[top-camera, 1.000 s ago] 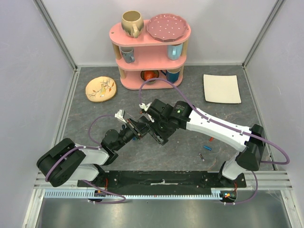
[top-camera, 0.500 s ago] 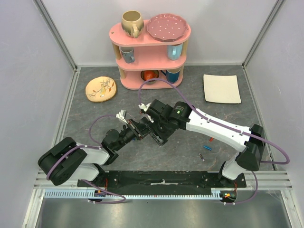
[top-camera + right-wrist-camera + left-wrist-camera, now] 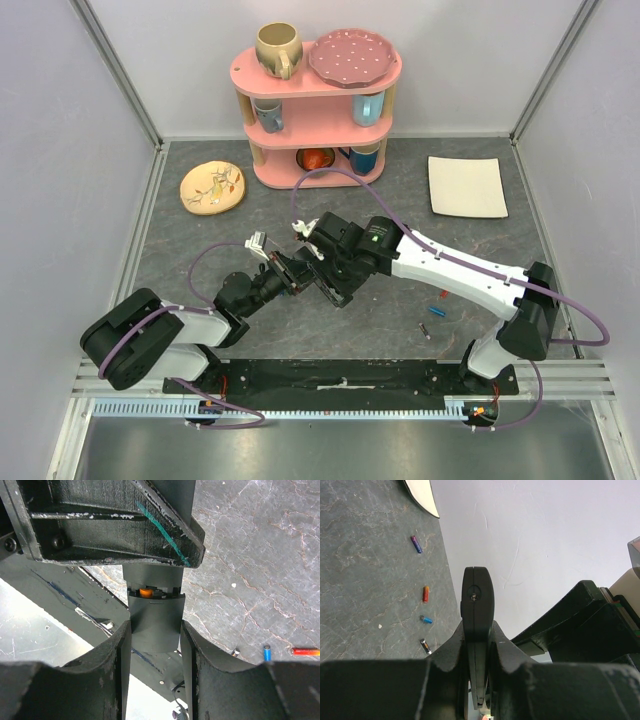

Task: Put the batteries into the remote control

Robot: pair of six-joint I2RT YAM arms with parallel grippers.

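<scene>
Remote control (image 3: pixel 477 615) is clamped in your left gripper (image 3: pixel 479 652); right gripper (image 3: pixel 154 642) pinches its slot end. One orange battery (image 3: pixel 146 592) is seated; four loose batteries (image 3: pixel 425 594) beyond the jaws remain.

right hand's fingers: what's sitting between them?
The remote control, one end of it, with an orange battery showing in its slot. The right wrist view shows it; both fingers press its sides.
</scene>
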